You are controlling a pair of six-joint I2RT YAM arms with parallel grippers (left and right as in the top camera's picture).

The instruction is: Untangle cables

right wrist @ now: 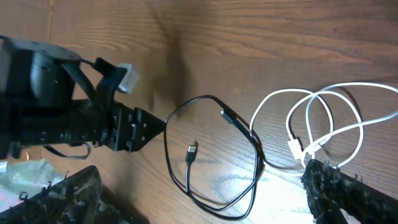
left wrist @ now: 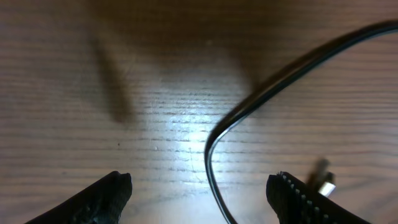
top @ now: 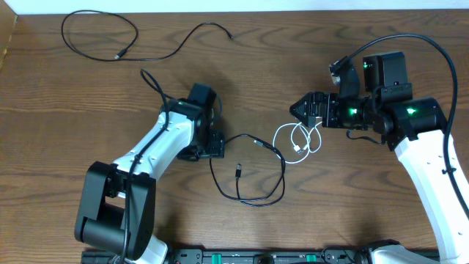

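Left gripper [left wrist: 200,190]: my fingers stand apart, low over the wooden table [top: 58,110], clamped on nothing. One strand of the looped black cable [top: 283,180] runs between the two fingertips [left wrist: 115,186]; I can't tell if it touches either. A metal plug end [left wrist: 323,180] sits just beside my right-hand fingertip. Right gripper [top: 302,110]: jaws wide apart too, holding nothing, pointing toward table centre. White cable [top: 297,149] lies coiled in small overlapping loops right under and beside it, its plug well below the fingers; no contact. White loops lie against the right edge of the black loop, which lies mid-table between both arms. Second black cable [top: 136,31] lies well apart at the far left, loose, away from the others.
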